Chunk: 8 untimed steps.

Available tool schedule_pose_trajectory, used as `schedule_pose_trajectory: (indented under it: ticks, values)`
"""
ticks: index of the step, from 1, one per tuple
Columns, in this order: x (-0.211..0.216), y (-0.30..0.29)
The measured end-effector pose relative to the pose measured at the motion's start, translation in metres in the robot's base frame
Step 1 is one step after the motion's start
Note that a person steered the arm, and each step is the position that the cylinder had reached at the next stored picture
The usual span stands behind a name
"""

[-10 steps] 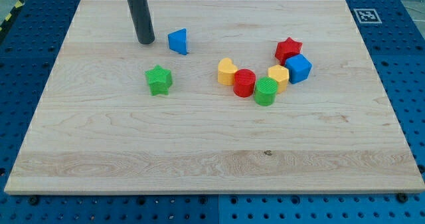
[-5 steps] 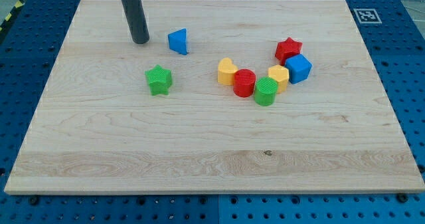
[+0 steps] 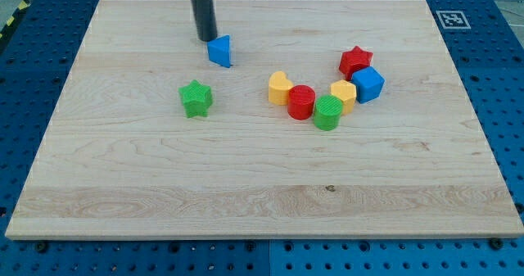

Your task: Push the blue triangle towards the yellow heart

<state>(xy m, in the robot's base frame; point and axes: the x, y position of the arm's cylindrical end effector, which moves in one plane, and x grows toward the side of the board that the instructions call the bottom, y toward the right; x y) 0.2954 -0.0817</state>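
Note:
The blue triangle (image 3: 219, 51) lies on the wooden board (image 3: 164, 169) in the upper middle-left. The yellow heart (image 3: 280, 88) lies to its lower right, at the left end of a cluster of blocks. My tip (image 3: 205, 38) stands just above and to the left of the blue triangle, very close to its upper-left corner; I cannot tell if it touches. The rod rises out of the view's top.
A green star (image 3: 196, 98) lies below and left of the triangle. Right of the heart sit a red cylinder (image 3: 301, 101), a green cylinder (image 3: 328, 112), a yellow block (image 3: 343, 95), a blue cube (image 3: 368, 84) and a red star (image 3: 355, 61).
My tip moved slightly left, then right and upward, from the triangle's left side to its upper-left corner. No block has moved.

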Motion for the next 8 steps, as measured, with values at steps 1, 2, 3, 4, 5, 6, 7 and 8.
schedule_pose_trajectory:
  ticks: [1,2,3,4,5,6,7,8]
  values:
    - [0.011,0.009]
    - [0.021,0.006]
    - [0.024,0.000]
    - [0.028,0.000]
    - [0.044,0.001]
    - [0.045,0.001]
    - [0.060,0.001]
    - [0.076,0.001]
